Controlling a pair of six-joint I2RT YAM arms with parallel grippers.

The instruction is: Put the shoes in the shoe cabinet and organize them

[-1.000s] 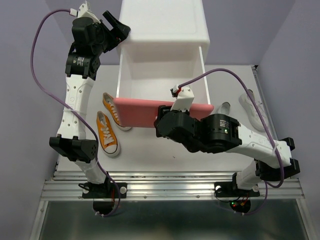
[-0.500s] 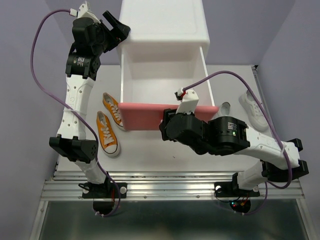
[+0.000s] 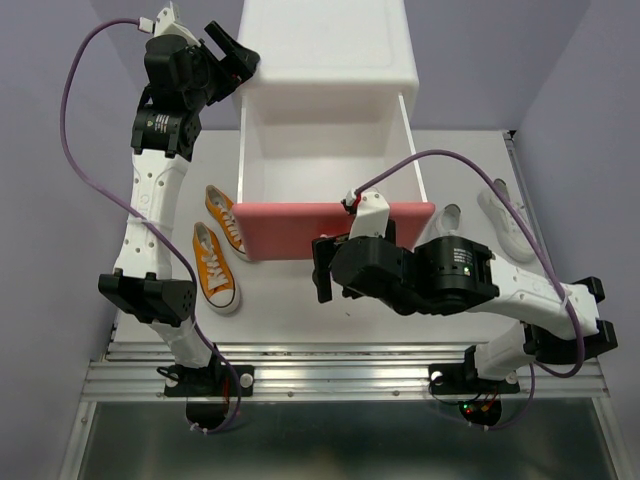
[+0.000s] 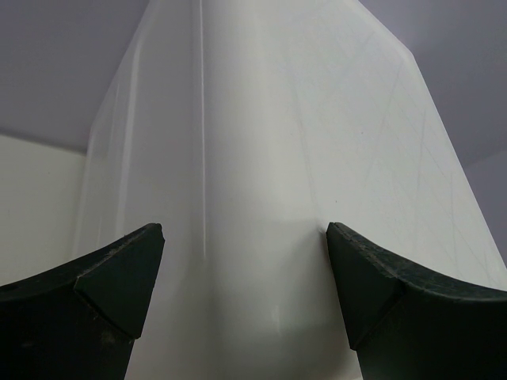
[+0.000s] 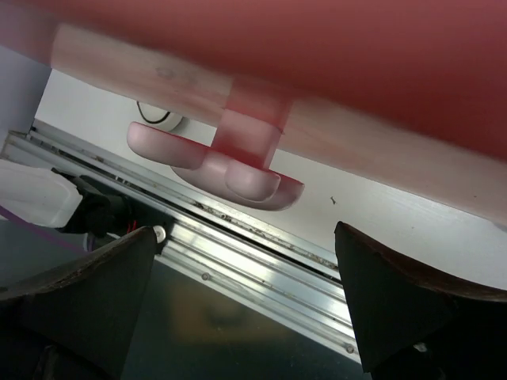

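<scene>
The white shoe cabinet [image 3: 330, 50] stands at the back, its top drawer [image 3: 325, 175] pulled out with nothing in it. The drawer's pink front [image 3: 290, 228] also fills the top of the right wrist view [image 5: 356, 55], with its bunny knob [image 5: 230, 162] below. My right gripper [image 3: 322, 270] is open just in front of the knob, not touching it [image 5: 245, 237]. The two orange shoes [image 3: 228, 220] [image 3: 213, 265] lie left of the drawer. One white shoe [image 3: 505, 220] lies at the right; another [image 3: 448, 215] is partly hidden by my right arm. My left gripper [image 3: 235, 62] is open around the cabinet's front left corner [image 4: 261, 158].
The metal rail [image 3: 340, 365] runs along the table's near edge, and shows under the right gripper [image 5: 261, 237]. Purple walls close in on both sides. My right arm lies across the table in front of the drawer.
My right gripper has drawn back from the drawer front toward the near edge, and its open fingers now show in the top view. The drawer stays out. The left arm has not moved.
</scene>
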